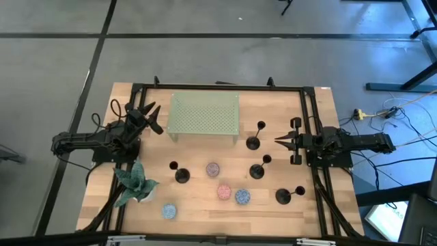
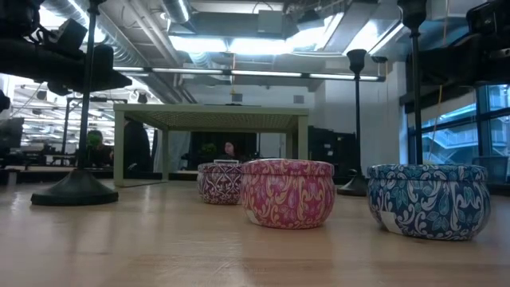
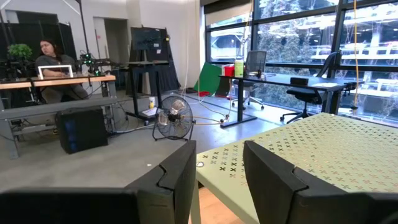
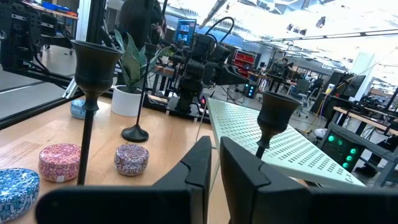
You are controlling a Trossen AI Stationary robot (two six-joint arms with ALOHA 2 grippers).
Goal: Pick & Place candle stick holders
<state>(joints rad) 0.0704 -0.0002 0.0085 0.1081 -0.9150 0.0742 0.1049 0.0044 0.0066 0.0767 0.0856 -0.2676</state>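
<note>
Four slim black candle stick holders (image 1: 254, 139) stand on my wooden table (image 1: 307, 212), three of them right of the perforated green metal riser (image 1: 203, 113). My left gripper (image 1: 156, 117) hangs part-open and empty; my right gripper (image 1: 280, 140) is clenched on nothing.

Rack: pale green perforated stand (image 1: 203, 114), far centre.
Plant: potted (image 1: 134, 183), near left.
Candles: four tins (image 1: 224, 191), near centre.
</note>
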